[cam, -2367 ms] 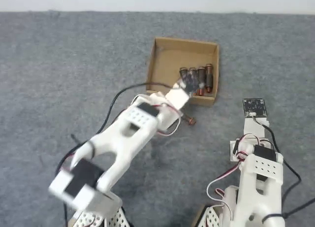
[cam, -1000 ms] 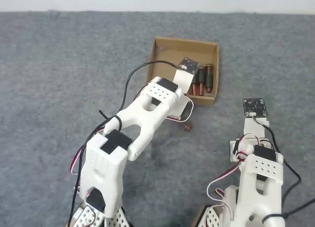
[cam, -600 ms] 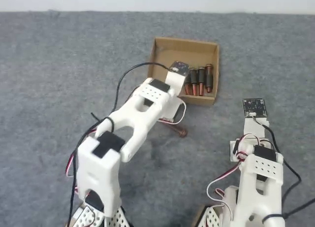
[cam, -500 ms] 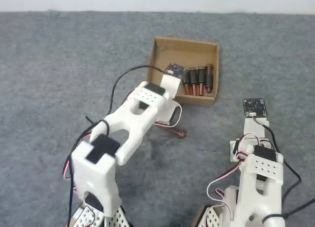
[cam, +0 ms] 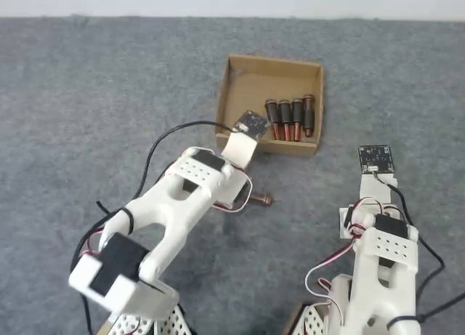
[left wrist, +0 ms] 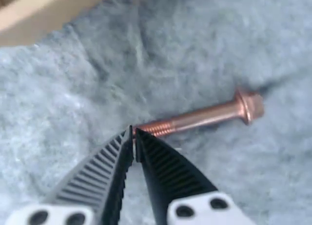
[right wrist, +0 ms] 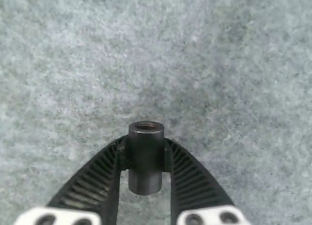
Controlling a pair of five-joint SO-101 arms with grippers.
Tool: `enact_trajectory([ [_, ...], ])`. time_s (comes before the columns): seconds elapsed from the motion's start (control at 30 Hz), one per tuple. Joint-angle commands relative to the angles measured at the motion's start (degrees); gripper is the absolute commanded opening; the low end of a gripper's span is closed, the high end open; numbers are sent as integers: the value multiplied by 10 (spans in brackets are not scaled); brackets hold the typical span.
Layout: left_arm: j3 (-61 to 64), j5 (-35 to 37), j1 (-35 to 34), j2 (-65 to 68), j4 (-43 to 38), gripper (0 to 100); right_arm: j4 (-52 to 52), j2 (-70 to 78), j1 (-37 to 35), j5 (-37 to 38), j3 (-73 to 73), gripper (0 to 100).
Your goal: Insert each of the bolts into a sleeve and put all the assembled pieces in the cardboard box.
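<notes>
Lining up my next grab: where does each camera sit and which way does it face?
High view: fixed above, looking down on grey carpet, cardboard box, loose bolt; left arm and right arm show.
Left wrist view: looks past shut left gripper at that same bolt.
Right wrist view: faces carpet; right gripper holds a sleeve.

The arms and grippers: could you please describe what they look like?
Both the left arm and right arm are white blocky plastic with black servo blocks, trailing black, red and white cables. The left gripper and right gripper have black ribbed tapering fingers on white bases.
</notes>
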Motion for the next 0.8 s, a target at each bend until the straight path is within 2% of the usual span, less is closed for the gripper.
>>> enact_trajectory([
  [0.0,18,-38,19,-39,-9,12,-7,-22,4,9,-5,7],
  [0.33,20,-35,-7,-39,-136,12,-7,-22,3,9,-5,7],
  [0.43,22,-34,0,-37,-121,12,-8,-22,3,10,-5,7],
  [0.77,15,53,6,-32,-16,12,-7,-22,3,30,-5,7],
])
